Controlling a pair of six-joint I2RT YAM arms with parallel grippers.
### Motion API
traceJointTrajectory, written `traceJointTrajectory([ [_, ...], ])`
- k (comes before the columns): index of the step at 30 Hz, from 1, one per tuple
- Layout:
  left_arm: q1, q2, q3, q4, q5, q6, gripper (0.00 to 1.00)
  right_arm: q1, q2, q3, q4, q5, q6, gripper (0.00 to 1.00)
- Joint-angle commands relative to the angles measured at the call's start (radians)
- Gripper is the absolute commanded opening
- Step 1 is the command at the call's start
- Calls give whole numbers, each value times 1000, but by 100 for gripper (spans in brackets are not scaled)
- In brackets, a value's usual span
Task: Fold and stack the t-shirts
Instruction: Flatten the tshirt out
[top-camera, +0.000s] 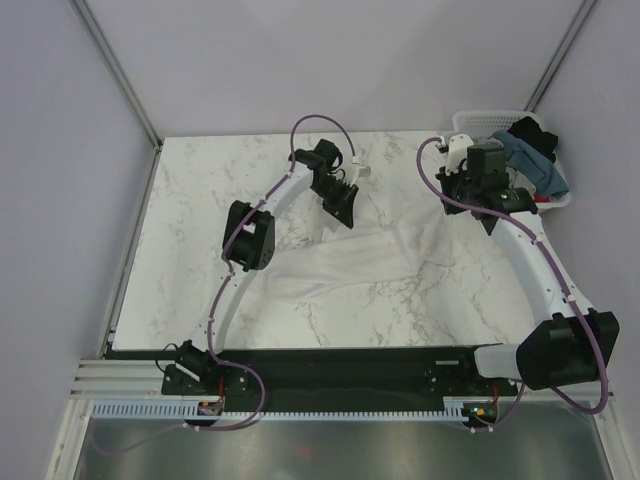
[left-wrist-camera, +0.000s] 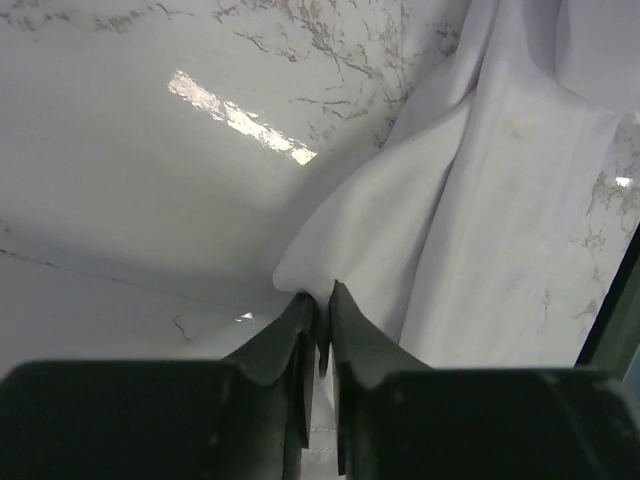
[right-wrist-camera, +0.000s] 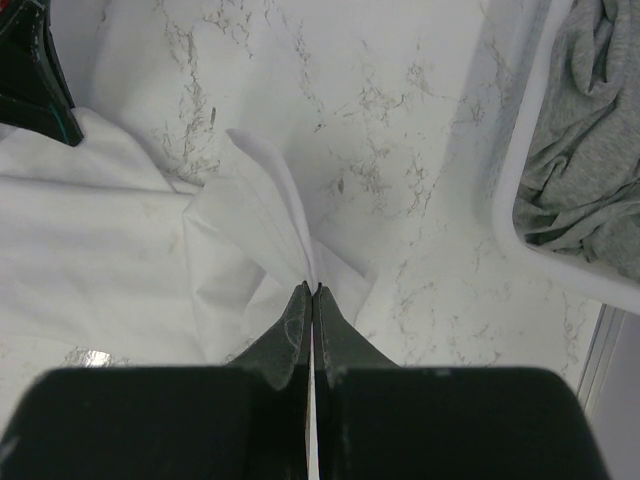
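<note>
Left claw (left-wrist-camera: 322, 295) and right claw (right-wrist-camera: 313, 290) both clenched on white t-shirt (top-camera: 370, 255) edges — cloth slack. Best pulled apart evenly, taut, then laid flat on surface (top-camera: 200, 190) before folding.

Robot lab/test cell, not a home. Marble-look worktop (top-camera: 200, 250) boxed in by plain grey panels (top-camera: 330, 60) w/ alu frame posts (top-camera: 116, 70). Left arm (top-camera: 275, 200) & right arm (top-camera: 530, 250) bolted to black base rail (top-camera: 340, 365). Purple cabling (top-camera: 318, 118), slotted cable duct (top-camera: 330, 410).
</note>
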Motion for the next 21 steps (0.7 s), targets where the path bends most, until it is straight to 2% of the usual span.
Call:
traceJointTrajectory([
  [1,32,-56,6,13,-16,-14,13,0,-15,3,26,14,-8,0],
  [2,45,-100,-2,18,-18,-14,7,0,-11,9,40,20,-10,0],
  [4,83,-145,-2,21,-25,-14,2,0,15,21,54,20,-8,0],
  [15,235,-571,-91,24,-71,10,4,0,135,280,103,60,-18,0],
  [21,261,-671,-178,-4,-104,32,6,0,169,337,115,52,-7,0],
])
